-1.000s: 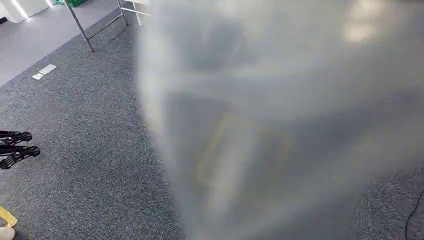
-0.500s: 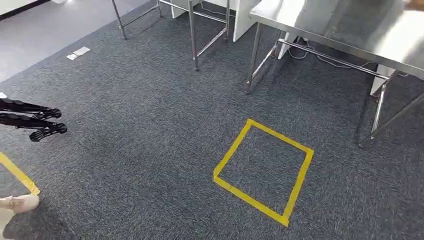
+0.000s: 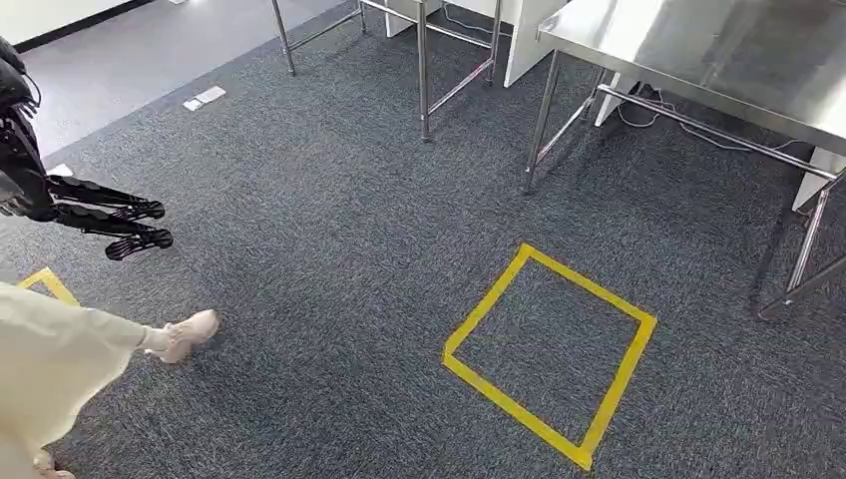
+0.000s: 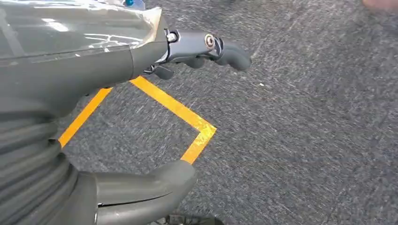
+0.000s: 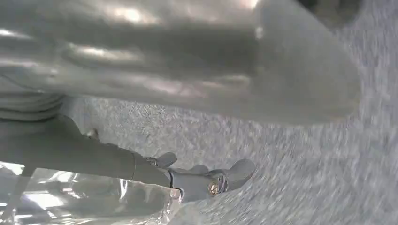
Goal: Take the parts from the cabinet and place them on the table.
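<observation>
In the head view, where the parts are I cannot tell. The steel table (image 3: 698,60) is cut off at the upper right, and a person at the lower left shows as a pale garment (image 3: 50,349) and one shoe (image 3: 185,334). Dark grey carpet (image 3: 299,249) covers the floor, with a yellow tape square (image 3: 486,299) in front of the table and bare table legs (image 3: 423,70) further back. Part of another robot, black, shows at the left edge. In the left wrist view, crinkled clear film (image 4: 70,28) lies along the hand's back; what it is I cannot tell. The fingers (image 4: 211,44) and thumb (image 4: 145,187) stand well apart over a tape corner (image 4: 173,108), holding nothing. The right wrist view is blurred. A big grey shape (image 5: 187,61) is too soft to identify. The right hand (image 5: 70,150) has its fingers (image 5: 220,180) extended over carpet, empty, beside more film (image 5: 84,197).
</observation>
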`<state>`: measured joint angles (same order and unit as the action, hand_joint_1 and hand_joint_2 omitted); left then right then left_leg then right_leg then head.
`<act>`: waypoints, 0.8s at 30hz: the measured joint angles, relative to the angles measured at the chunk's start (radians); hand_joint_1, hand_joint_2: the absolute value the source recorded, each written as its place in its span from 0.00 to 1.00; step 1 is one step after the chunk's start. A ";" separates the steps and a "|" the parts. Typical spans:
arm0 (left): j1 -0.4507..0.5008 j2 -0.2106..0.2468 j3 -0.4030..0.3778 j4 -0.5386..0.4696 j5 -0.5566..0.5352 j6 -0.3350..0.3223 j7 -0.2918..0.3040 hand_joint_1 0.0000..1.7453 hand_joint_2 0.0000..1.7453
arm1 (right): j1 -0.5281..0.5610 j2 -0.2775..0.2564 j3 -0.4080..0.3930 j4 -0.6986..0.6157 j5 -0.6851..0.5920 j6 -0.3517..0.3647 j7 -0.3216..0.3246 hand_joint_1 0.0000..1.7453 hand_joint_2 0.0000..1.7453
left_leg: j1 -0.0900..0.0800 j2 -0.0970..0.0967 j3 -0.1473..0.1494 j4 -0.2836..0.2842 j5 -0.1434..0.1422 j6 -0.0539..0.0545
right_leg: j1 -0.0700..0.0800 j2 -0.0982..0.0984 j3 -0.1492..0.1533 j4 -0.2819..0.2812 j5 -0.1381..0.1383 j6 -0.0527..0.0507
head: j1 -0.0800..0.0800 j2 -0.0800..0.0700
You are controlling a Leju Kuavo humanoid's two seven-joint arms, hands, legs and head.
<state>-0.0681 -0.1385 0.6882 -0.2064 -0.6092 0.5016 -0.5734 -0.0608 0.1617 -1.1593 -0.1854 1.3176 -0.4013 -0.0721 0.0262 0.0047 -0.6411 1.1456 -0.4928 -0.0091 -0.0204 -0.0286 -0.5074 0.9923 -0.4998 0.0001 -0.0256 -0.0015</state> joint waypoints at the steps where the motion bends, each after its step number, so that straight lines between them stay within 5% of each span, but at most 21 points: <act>1: -0.001 0.001 0.000 0.000 -0.001 0.000 0.000 0.00 1.00 | -0.004 -0.008 -0.001 0.000 -0.001 0.002 0.001 0.00 0.00 | 0.000 0.032 0.047 -0.082 0.031 0.003 | 0.001 -0.010 0.003 0.000 -0.002 0.003 | -0.002 0.000; 2: -0.007 0.001 0.000 0.000 -0.008 -0.004 0.001 0.00 1.00 | -0.004 -0.012 -0.002 -0.001 -0.001 0.003 0.004 0.00 0.00 | -0.011 0.072 0.065 -0.124 0.023 0.006 | 0.015 -0.011 0.006 0.003 -0.007 0.010 | -0.006 0.000; 3: -0.013 0.001 -0.001 0.000 -0.010 -0.013 0.001 0.00 1.00 | -0.003 -0.013 -0.002 -0.001 -0.003 0.003 0.008 0.00 0.00 | -0.012 0.048 0.061 -0.123 0.027 0.017 | 0.016 -0.017 0.006 0.002 -0.010 0.017 | -0.001 0.000; 5: -0.015 0.002 -0.001 0.000 -0.012 -0.044 -0.004 0.00 1.00 | -0.004 -0.019 -0.005 -0.001 -0.015 0.001 0.019 0.00 0.00 | -0.023 0.030 0.058 -0.122 0.026 0.031 | 0.013 -0.033 0.001 -0.005 -0.011 0.030 | 0.002 0.000; 7: -0.013 0.003 -0.001 0.000 -0.015 -0.054 -0.004 0.00 1.00 | -0.010 -0.021 -0.015 -0.002 -0.019 -0.002 0.026 0.00 0.00 | -0.014 0.016 0.069 -0.140 0.038 0.050 | 0.015 -0.036 0.007 0.004 -0.020 0.045 | 0.003 0.000; 9: -0.014 0.005 -0.001 0.000 -0.015 -0.064 -0.005 0.00 1.00 | -0.011 -0.022 -0.020 -0.002 -0.023 -0.003 0.035 0.00 0.00 | -0.029 0.008 0.068 -0.134 0.036 0.042 | 0.014 -0.025 0.008 -0.010 -0.013 0.020 | 0.009 0.000; 18: -0.010 0.011 0.010 0.000 0.005 -0.092 -0.012 0.00 1.00 | -0.022 -0.027 -0.037 -0.002 -0.029 -0.001 0.058 0.00 0.00 | -0.042 0.005 0.066 -0.133 0.031 0.051 | 0.005 -0.024 0.008 -0.013 -0.010 0.029 | 0.010 0.000; 19: -0.010 0.012 0.010 0.000 0.005 -0.092 -0.011 0.00 0.00 | -0.023 -0.028 -0.039 -0.002 -0.027 -0.001 0.059 0.00 0.00 | -0.047 0.004 0.064 -0.129 0.028 0.055 | 0.003 -0.025 0.010 -0.020 -0.006 0.037 | 0.009 0.000; 20: -0.010 0.014 0.011 0.000 0.005 -0.092 -0.011 0.00 0.00 | -0.026 -0.028 -0.041 -0.002 -0.025 0.001 0.061 0.00 0.00 | -0.048 0.001 0.061 -0.129 0.024 0.068 | -0.011 -0.029 0.019 -0.026 -0.003 0.057 | 0.008 0.000; 22: -0.010 0.014 0.012 0.000 0.005 -0.093 -0.011 0.00 0.00 | -0.029 -0.029 -0.041 -0.004 -0.022 0.003 0.063 0.00 0.00 | -0.028 -0.006 0.074 -0.157 0.042 0.080 | 0.005 -0.032 0.015 -0.024 -0.009 0.066 | 0.009 0.000; 24: -0.011 0.011 0.012 0.000 0.004 -0.093 -0.012 0.00 0.00 | -0.029 -0.034 -0.041 -0.005 -0.020 0.003 0.066 0.00 0.00 | -0.028 -0.011 0.078 -0.164 0.048 0.084 | -0.001 0.005 -0.022 0.074 -0.065 0.048 | 0.013 0.000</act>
<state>-0.0787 -0.1270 0.7000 -0.2064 -0.6054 0.4082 -0.5852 -0.0898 0.1282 -1.2005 -0.1900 1.2978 -0.3983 -0.0062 -0.0014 -0.0068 -0.5629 0.9818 -0.4452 0.0754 -0.0216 -0.0238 -0.5290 1.0660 -0.5651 0.0479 -0.0126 -0.0015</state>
